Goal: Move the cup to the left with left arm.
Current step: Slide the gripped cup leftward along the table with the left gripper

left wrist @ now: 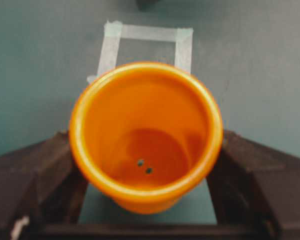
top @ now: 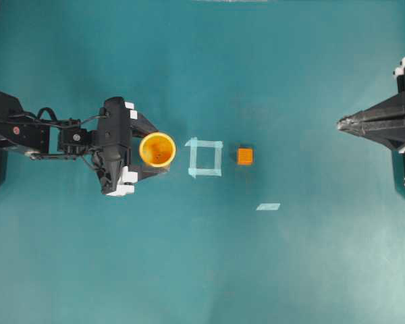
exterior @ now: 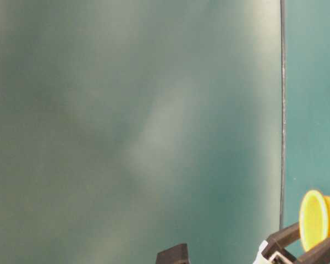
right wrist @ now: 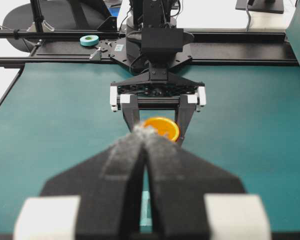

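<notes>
From overhead, the small round orange-yellow plastic cup (top: 157,148), judged light, stiff and slippery, is seen left of the teal worktop's (top: 202,270) middle, clasped at its wall by the left tool (top: 152,150); at the left wrist, it is seen empty; the right tool (right wrist: 142,131) is pressed together.

Upright orange cup (top: 156,149) clamped between left end effector (top: 160,150) fingers.

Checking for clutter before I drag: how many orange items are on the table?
2: the cup between the left gripper fingers, left of the tape square; the small cube just right of that square. None seem hidden.
</notes>
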Tool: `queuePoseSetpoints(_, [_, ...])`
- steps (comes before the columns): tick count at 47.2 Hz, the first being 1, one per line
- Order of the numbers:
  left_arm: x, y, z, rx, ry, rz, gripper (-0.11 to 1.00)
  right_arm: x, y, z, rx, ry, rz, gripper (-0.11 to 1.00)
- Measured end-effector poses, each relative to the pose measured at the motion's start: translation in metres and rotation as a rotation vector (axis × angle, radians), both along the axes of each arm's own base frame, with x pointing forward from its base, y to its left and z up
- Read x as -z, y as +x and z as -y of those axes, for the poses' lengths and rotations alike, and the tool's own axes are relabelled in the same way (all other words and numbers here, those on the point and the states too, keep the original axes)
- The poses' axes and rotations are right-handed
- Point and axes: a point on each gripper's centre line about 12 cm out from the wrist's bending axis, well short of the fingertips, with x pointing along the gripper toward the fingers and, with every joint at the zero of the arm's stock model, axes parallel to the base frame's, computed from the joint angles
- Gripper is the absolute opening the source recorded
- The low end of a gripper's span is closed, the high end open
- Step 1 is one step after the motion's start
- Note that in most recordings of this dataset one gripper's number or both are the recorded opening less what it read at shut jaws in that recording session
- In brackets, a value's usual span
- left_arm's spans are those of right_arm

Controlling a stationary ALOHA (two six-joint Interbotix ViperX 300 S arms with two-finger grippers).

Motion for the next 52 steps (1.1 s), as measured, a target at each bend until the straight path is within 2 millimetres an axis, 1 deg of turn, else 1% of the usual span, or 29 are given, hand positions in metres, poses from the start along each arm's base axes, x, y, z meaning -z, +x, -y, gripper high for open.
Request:
queuePoseSetpoints(7, [0.0,-0.01,0.0,-0.002,-0.001,-0.017,0.63,-0.001,0.0,0.0,0.0,0.002,0.002,-0.01])
queuePoseSetpoints(22, [-0.009,-0.046,0.002,-0.001,-0.003,0.0,0.63,0.0,0.0,0.0,0.001,0.006,0.0,-0.01])
queuePoseSetpoints(34, [-0.01,-0.075,0.003,-0.002,-0.004,-0.004,0.63,-0.001,0.0,0.0,0.002,0.009,0.002,-0.01])
queuePoseSetpoints(40, [-0.014,-0.085,0.004,-0.001,-0.002,0.012,0.63,-0.001,0.0,0.0,0.002,0.011,0.002,-0.01])
queuePoseSetpoints(52, [-0.022,-0.115,0.007,0.007,-0.002,0.038,0.63,-0.001,0.0,0.001,0.004,0.024,0.002,-0.01])
